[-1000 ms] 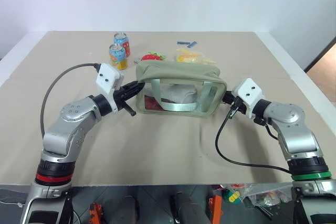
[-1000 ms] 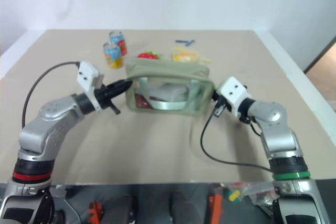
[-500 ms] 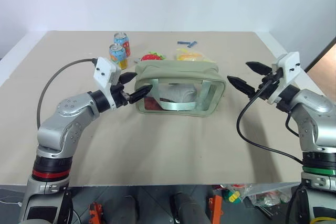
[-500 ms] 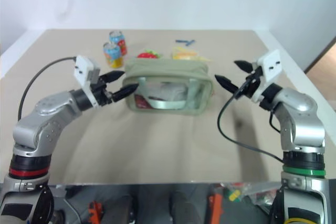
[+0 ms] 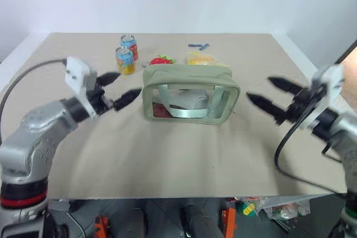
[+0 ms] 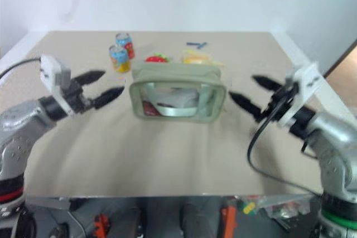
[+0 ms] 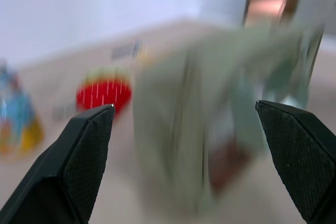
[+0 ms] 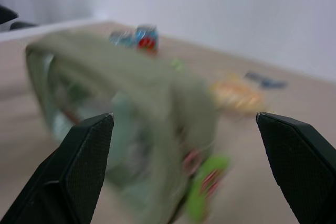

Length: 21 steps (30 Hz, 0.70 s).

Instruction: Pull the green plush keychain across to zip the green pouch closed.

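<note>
The green pouch (image 5: 189,96) stands on the tan table (image 5: 167,160), its strap handles lying against the clear front window. The green plush keychain (image 8: 207,187) hangs at the pouch's right end, low beside the table. My left gripper (image 5: 118,87) is open a short way off the pouch's left end, pointing at it and touching nothing. On the other side my right gripper (image 5: 260,88) hovers open, a small gap from the pouch's right end, with nothing between its fingers. In the left wrist view the pouch (image 7: 210,129) sits ahead between the spread fingers (image 7: 79,156).
Two soda cans (image 5: 125,59) stand behind the pouch at the back left. Just behind the pouch lie a red strawberry toy (image 5: 162,59) and a yellow wrapped item (image 5: 202,58), with a small blue item (image 5: 198,45) further back. A doorway opens at the far right.
Both grippers were shut at the pouch's two ends; they have opened wide and drawn back outward, the right one also rolling and rising. The pouch stays put.
</note>
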Each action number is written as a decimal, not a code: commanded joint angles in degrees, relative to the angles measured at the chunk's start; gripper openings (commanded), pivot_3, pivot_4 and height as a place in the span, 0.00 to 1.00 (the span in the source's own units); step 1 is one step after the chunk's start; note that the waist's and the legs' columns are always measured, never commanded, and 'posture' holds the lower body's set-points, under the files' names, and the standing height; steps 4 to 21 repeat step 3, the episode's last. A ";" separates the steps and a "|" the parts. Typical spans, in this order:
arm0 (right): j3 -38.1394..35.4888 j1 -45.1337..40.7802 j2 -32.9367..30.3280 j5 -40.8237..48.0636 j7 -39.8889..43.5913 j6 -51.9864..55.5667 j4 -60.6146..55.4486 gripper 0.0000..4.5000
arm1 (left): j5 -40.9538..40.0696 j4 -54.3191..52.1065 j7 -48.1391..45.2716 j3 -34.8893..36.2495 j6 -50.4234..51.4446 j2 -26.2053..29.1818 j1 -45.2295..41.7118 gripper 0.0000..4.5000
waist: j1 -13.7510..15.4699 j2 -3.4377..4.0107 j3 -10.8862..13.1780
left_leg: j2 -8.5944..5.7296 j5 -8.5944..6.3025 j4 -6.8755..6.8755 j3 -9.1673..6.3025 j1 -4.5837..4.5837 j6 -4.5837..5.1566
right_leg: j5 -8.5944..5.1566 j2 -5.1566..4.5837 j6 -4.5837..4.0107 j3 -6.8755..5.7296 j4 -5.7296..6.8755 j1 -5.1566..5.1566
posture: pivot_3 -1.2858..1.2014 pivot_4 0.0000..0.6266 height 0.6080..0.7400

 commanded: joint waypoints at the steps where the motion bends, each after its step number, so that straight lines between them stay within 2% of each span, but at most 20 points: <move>1: 1.44 4.13 2.50 -3.16 -3.76 -3.27 -5.88 1.00 | 4.07 -4.03 1.48 -1.69 -2.69 0.27 5.36 0.99 | 0.01 0.00 0.00 | 0.00 0.00 0.04 0.02 -0.01 0.00 | 0.02 -0.01 0.03 0.00 -0.01 0.00 | 0.52 0.24 1.00; 3: 4.22 7.18 4.56 -6.61 -4.65 -6.59 -5.93 1.00 | 6.74 -3.18 3.69 -3.09 -5.39 -2.33 8.40 0.99 | 0.00 -0.01 0.01 | -0.01 0.03 0.18 0.07 -0.04 -0.02 | -0.04 -0.03 -0.14 0.04 -0.01 0.00 | 0.52 0.24 1.00; 21: 4.22 7.18 4.56 -6.61 -4.65 -6.59 -5.93 1.00 | 6.74 -3.18 3.69 -3.09 -5.39 -2.33 8.40 0.99 | 0.00 -0.01 0.01 | -0.01 0.03 0.18 0.07 -0.04 -0.02 | -0.04 -0.03 -0.14 0.04 -0.01 0.00 | 0.52 0.24 1.00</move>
